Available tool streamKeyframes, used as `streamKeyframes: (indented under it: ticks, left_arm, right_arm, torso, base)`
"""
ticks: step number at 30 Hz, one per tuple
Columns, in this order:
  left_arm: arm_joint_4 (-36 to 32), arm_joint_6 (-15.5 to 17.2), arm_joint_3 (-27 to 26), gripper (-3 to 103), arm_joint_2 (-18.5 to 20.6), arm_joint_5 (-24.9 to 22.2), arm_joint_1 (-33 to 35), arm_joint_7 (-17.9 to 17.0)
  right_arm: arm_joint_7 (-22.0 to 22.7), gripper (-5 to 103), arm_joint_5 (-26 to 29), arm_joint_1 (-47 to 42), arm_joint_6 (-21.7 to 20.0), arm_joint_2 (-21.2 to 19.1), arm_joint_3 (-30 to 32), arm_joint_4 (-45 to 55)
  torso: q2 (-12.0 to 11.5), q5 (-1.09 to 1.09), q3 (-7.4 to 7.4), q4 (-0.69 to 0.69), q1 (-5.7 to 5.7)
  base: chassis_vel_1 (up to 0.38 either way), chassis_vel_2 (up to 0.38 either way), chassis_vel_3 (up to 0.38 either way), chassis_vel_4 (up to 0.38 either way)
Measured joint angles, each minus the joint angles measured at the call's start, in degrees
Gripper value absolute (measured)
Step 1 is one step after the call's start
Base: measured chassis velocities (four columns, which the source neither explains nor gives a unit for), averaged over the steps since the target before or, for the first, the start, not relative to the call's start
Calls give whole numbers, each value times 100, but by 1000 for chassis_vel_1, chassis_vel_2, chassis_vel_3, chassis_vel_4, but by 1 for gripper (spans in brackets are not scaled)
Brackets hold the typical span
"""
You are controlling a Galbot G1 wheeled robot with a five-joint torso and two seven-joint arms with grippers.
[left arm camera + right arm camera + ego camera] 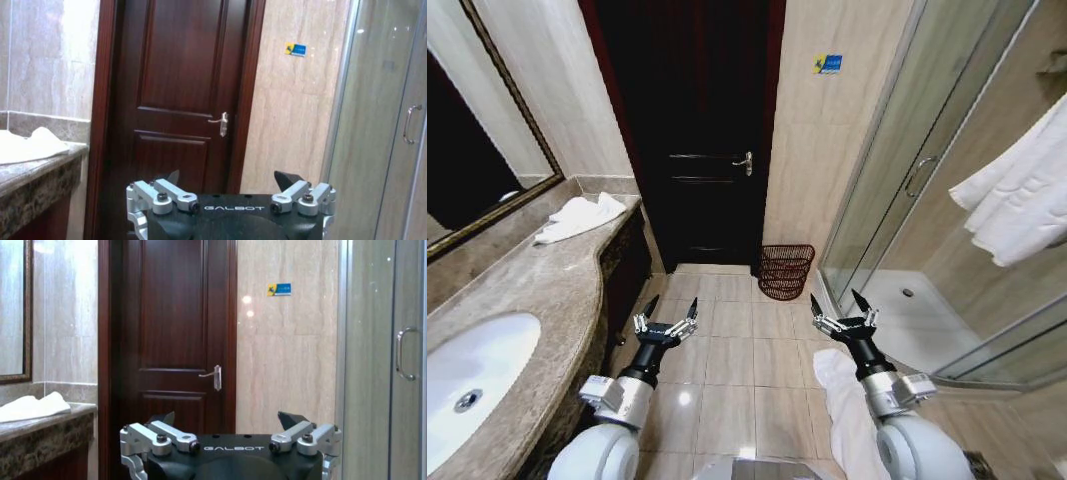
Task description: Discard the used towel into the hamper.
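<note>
A crumpled white towel (579, 216) lies at the far end of the marble counter (537, 285); it also shows in the wrist views as a towel (27, 145) and towel (30, 407). The hamper (785, 270), a dark red-brown basket of thin bars, stands on the tiled floor beside the door. My left gripper (673, 305) (228, 177) is open and empty, held above the floor near the counter's edge. My right gripper (837, 300) (227, 416) is open and empty too, a short way in front of the hamper. White cloth (847, 410) lies under my right arm.
A dark wooden door (697, 130) is closed straight ahead. The glass shower enclosure (927, 200) is on the right, with white towels (1022, 190) hanging there. A sink (472, 375) sits in the counter at the near left, under a mirror (467, 140).
</note>
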Motion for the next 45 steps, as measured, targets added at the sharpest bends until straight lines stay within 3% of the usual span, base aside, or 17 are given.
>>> streamKeyframes:
  ticks: [11,13,14,15,16,17,19,22,26,29,34,37,40,42,44,45]
  left_arm:
    - [17,-57,-64,94,-6,38,-10,-30]
    - [198,-458,-503,100,-67,305,-117,-307]
    - [198,-458,-503,100,-67,305,-117,-307]
    - [313,-658,-758,100,-107,428,-187,-464]
    - [543,-581,-934,100,-143,352,-373,-481]
    - [691,-523,-1001,100,-158,350,-528,-435]
    - [805,-562,-1054,100,-160,487,-629,-397]
    - [1108,-1240,-1011,100,-166,346,-944,-246]
    - [1089,-1275,-878,100,-166,202,-1063,-233]
    - [921,-1288,-793,100,-166,264,-1067,-18]
    - [924,-1368,-806,100,-166,429,-1133,-55]
    - [957,-1656,-758,100,-165,404,-1221,-269]
    - [922,-1745,-732,100,-164,262,-1352,-378]
    - [876,-1745,-718,100,-164,186,-1397,-384]
    - [689,-1428,-708,100,-163,274,-1284,-365]
    - [689,-1428,-708,100,-163,274,-1284,-365]
  right_arm:
    - [73,100,0,30,-81,-52,-54,-19]
    - [449,100,0,179,-570,-324,-364,-181]
    - [449,100,0,179,-570,-324,-364,-181]
    - [609,100,0,240,-782,-416,-486,-244]
    - [711,100,9,324,-939,-400,-556,-162]
    - [762,100,8,396,-931,-334,-570,-51]
    - [788,100,-29,433,-860,-271,-570,0]
    - [919,100,-259,476,-650,-152,-502,102]
    - [1124,100,-506,543,-414,-48,-502,40]
    - [1436,100,-897,689,154,-1,-497,-466]
    - [1474,100,-558,710,161,7,-540,-507]
    - [1364,100,-171,895,29,50,-560,-459]
    - [1271,100,-124,1038,36,-16,-573,-446]
    - [1218,100,-115,1088,36,-76,-575,-441]
    - [1177,100,-117,1132,130,-162,-571,-500]
    - [1177,100,-117,1132,130,-162,-571,-500]
  torso:
    - [0,0,0,-1,0]
    - [0,0,0,0,0]
    - [0,0,0,0,0]
    - [0,2,0,3,0]
    - [0,4,0,4,0]
    - [0,-11,0,2,0]
    - [0,-4,0,-2,0]
    - [0,-3,0,-1,0]
    - [0,-1,0,-3,0]
    - [0,2,1,2,1]
    - [0,1,0,0,0]
    - [0,0,0,1,0]
    - [0,0,0,0,0]
    - [0,0,0,0,0]
    - [0,1,0,0,1]
    - [0,1,0,0,1]
  base:
    - [0,0,0,0]
    - [0,0,0,0]
    - [0,0,0,0]
    - [0,0,0,0]
    - [0,0,0,0]
    - [0,0,0,0]
    - [0,0,0,0]
    - [0,0,0,0]
    - [0,0,0,0]
    - [0,0,0,0]
    - [0,0,0,0]
    - [0,0,0,0]
    - [0,0,0,0]
    - [0,0,0,0]
    - [0,0,0,0]
    - [0,0,0,0]
